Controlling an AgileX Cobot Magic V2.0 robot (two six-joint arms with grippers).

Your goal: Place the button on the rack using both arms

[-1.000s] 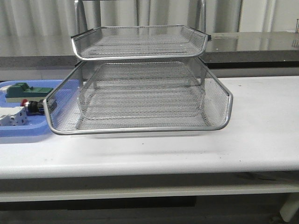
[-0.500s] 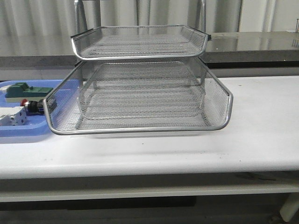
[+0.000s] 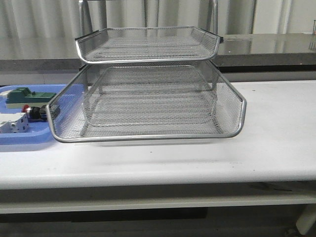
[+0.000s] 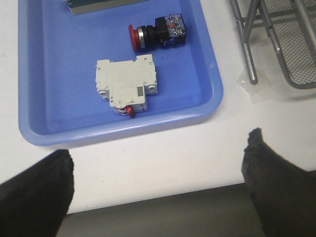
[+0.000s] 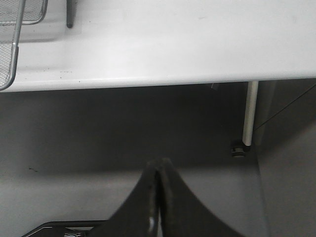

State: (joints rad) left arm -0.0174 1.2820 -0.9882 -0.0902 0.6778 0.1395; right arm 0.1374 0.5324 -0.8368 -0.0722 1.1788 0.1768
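Nothing is seen to have moved in the front view since the earlier frames: the rack (image 3: 148,84) stands in the same place on the white table (image 3: 276,123), and the button (image 4: 157,32) lies on its side in the blue tray (image 4: 59,133) just beside the rack's left edge, between a green block (image 3: 27,95) and a white breaker (image 4: 127,84). The left gripper (image 4: 158,182) is held wide open above the table's near edge, short of the tray and touching nothing. The right gripper (image 5: 158,197) is pressed closed and empty, hung out past the table's front edge over the floor.
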